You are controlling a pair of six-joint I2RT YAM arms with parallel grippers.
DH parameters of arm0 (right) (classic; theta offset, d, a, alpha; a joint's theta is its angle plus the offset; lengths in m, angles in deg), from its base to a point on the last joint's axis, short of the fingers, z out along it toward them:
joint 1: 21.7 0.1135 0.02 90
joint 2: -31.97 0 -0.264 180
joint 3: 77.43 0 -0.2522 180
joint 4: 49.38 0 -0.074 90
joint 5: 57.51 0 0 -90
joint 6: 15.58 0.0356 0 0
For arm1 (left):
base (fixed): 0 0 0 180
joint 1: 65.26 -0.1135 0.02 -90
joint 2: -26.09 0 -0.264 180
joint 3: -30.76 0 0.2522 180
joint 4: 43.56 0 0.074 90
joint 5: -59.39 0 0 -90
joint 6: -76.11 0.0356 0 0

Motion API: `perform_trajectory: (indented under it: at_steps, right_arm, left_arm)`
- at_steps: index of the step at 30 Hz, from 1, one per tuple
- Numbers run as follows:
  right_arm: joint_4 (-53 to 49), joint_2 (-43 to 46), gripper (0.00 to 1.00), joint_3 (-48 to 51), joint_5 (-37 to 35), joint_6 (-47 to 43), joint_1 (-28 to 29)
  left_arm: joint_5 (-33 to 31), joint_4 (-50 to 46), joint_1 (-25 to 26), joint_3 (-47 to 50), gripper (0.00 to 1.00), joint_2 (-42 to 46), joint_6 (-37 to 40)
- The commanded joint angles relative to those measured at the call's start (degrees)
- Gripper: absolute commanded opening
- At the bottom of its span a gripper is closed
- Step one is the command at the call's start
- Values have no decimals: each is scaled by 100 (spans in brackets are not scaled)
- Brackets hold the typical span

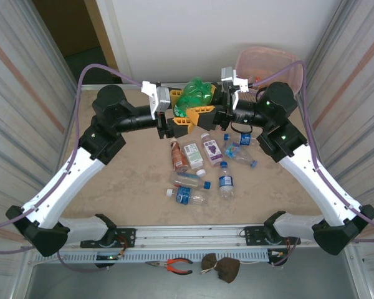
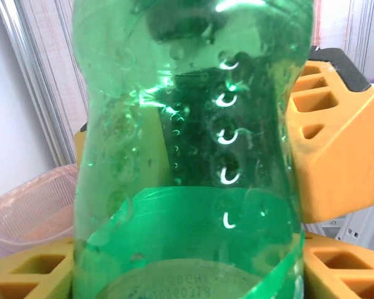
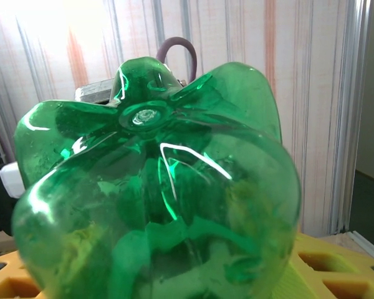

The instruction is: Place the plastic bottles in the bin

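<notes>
Green bottle (image 1: 194, 94) hangs above the table's (image 1: 128, 184) far edge, gripped by both left gripper (image 1: 183, 117) and right gripper (image 1: 206, 113), near the bin (image 1: 250, 57) at the far right corner.

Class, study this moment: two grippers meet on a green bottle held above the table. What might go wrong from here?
1. The left gripper and the right gripper both flank the green bottle in mid-air; a badly timed release may drop it among the loose bottles below.
2. The bin stands just beyond the right arm; a swing towards it may clip its rim.
</notes>
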Motion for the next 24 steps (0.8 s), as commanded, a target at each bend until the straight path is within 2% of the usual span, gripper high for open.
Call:
perform_trajectory:
  at_steps: [1, 9, 13, 17, 24]
  right_arm:
    - [43, 89, 56, -172, -166, -164, 55]
    - [-448, 126, 55, -250, -596, -627, -14]
    - [-943, 92, 55, -465, -875, -774, -242]
    - [-1357, 30, 53, -679, -1190, -753, -717]
    - [-2087, -338, 50, -1175, -1586, -493, -1948]
  left_arm:
    - [-197, 324, 39, 78, 70, 253, 19]
    - [-472, 179, 41, 266, 74, 473, 158]
    - [-618, 55, 43, 351, 74, 606, 202]
    - [-746, -30, 36, 461, 74, 752, 248]
    - [-874, -205, 25, 563, 75, 933, 290]
